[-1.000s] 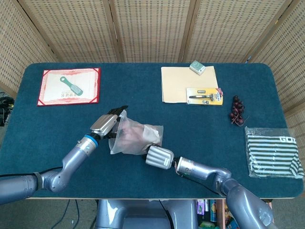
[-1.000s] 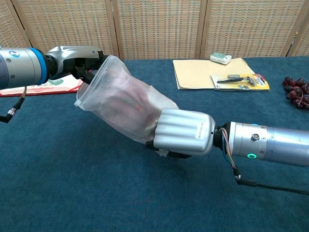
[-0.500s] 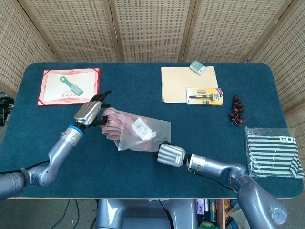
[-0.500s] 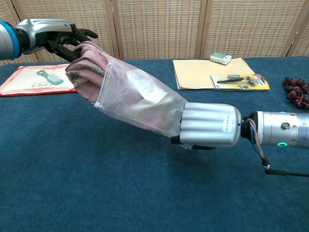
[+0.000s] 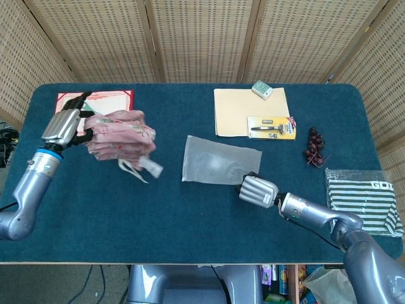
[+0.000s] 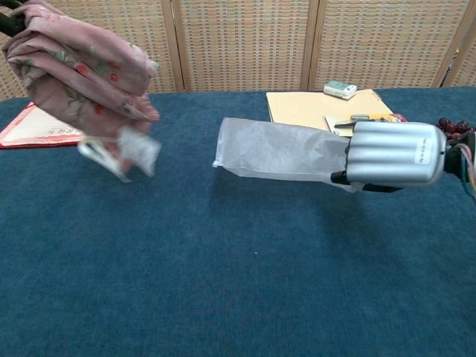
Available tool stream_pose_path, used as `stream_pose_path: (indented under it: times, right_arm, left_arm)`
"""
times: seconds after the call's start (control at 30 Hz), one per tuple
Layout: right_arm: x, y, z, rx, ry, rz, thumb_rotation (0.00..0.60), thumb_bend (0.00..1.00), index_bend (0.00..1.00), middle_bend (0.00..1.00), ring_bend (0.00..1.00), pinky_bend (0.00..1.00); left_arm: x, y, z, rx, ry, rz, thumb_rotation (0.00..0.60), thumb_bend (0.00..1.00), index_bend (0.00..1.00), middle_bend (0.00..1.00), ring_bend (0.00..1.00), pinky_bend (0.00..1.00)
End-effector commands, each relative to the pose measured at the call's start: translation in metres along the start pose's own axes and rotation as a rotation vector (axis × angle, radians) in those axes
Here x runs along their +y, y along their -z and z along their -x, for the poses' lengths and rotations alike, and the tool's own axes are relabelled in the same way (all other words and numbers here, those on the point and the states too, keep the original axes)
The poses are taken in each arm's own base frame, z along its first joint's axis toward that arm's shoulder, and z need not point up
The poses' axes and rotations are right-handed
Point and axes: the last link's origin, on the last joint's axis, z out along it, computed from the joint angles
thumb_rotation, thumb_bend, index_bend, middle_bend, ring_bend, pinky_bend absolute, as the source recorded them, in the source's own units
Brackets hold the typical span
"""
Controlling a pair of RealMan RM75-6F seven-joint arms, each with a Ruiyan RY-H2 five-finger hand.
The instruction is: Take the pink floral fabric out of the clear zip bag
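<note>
Pink floral fabric [image 5: 120, 134] held bunched in the left hand [image 5: 63, 126], above the table's left side, clear of the bag.
Right hand [image 5: 257, 190] grips the empty clear zip bag [image 5: 218, 161]; lower the fabric gently, mindful of its dangling tag.

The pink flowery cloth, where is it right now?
In the head view the pink floral fabric is at the table's left side, held up by the left hand near the red-framed certificate, fully out of the clear zip bag.
</note>
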Motion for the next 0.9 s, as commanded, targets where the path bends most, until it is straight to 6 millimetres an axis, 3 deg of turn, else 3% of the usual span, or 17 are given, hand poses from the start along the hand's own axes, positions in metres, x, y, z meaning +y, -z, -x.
stream_pose_path:
  times: [0.03,0.33,0.37,0.4,0.43,0.47,0.5,0.53,0.6,0.63,0.73,0.83,0.9]
  right_arm:
    - [0.009,0.012,0.006,-0.034,0.012,0.025,0.6,0.61,0.76,0.83,0.79,1.0]
    - [0.016,0.033,0.015,-0.087,0.011,0.072,0.6,0.61,0.76,0.83,0.79,1.0]
    - [0.015,0.036,0.017,-0.096,0.002,0.087,0.6,0.61,0.74,0.82,0.79,1.0]
    - [0.016,0.038,0.018,-0.106,0.001,0.108,0.6,0.57,0.69,0.78,0.79,0.99]
    - [0.015,0.039,0.019,-0.112,0.002,0.122,0.6,0.46,0.57,0.7,0.76,0.94]
    - [0.016,0.04,0.021,-0.125,0.006,0.155,0.6,0.34,0.45,0.63,0.71,0.87]
    - [0.017,0.042,0.022,-0.136,0.007,0.181,0.6,0.17,0.26,0.47,0.57,0.71]
    - [0.016,0.044,0.024,-0.155,-0.001,0.22,0.6,0.04,0.11,0.3,0.37,0.5]
    - [0.015,0.048,0.024,-0.183,-0.02,0.287,0.6,0.0,0.0,0.07,0.09,0.21]
    - [0.014,0.051,0.022,-0.19,-0.041,0.32,0.6,0.0,0.0,0.01,0.02,0.11]
    - [0.013,0.061,0.013,-0.189,-0.089,0.367,0.6,0.0,0.0,0.0,0.0,0.01]
    - [0.014,0.077,0.001,-0.184,-0.155,0.423,0.6,0.0,0.0,0.0,0.0,0.0]
    - [0.017,0.097,-0.012,-0.156,-0.239,0.511,0.6,0.0,0.0,0.0,0.0,0.0]
  left_arm:
    - [-0.019,0.004,-0.01,0.014,0.001,-0.038,0.6,0.77,0.69,0.0,0.0,0.0]
    - [-0.038,0.013,0.003,-0.041,0.043,-0.059,0.6,0.77,0.69,0.0,0.0,0.0]
    - [-0.038,0.014,0.007,-0.049,0.042,-0.054,0.6,0.76,0.66,0.0,0.0,0.0]
    - [-0.039,0.015,0.008,-0.054,0.036,-0.053,0.6,0.68,0.51,0.0,0.0,0.0]
    - [-0.039,0.015,0.008,-0.055,0.034,-0.052,0.6,0.58,0.37,0.0,0.0,0.0]
    - [-0.039,0.016,0.009,-0.062,0.027,-0.052,0.6,0.41,0.16,0.0,0.0,0.0]
    - [-0.04,0.017,0.01,-0.066,0.021,-0.052,0.6,0.25,0.02,0.0,0.0,0.0]
    - [-0.04,0.018,0.009,-0.07,0.015,-0.051,0.6,0.18,0.0,0.0,0.0,0.0]
    - [-0.04,0.022,0.008,-0.062,-0.001,-0.044,0.6,0.1,0.0,0.0,0.0,0.0]
    - [-0.041,0.024,0.006,-0.049,-0.013,-0.038,0.6,0.09,0.0,0.0,0.0,0.0]
    - [-0.042,0.032,0.001,-0.013,-0.04,-0.027,0.6,0.08,0.0,0.0,0.0,0.0]
    - [-0.045,0.045,-0.007,0.05,-0.079,-0.02,0.6,0.08,0.0,0.0,0.0,0.0]
    - [-0.05,0.064,-0.011,0.107,-0.122,-0.019,0.6,0.08,0.0,0.0,0.0,0.0]
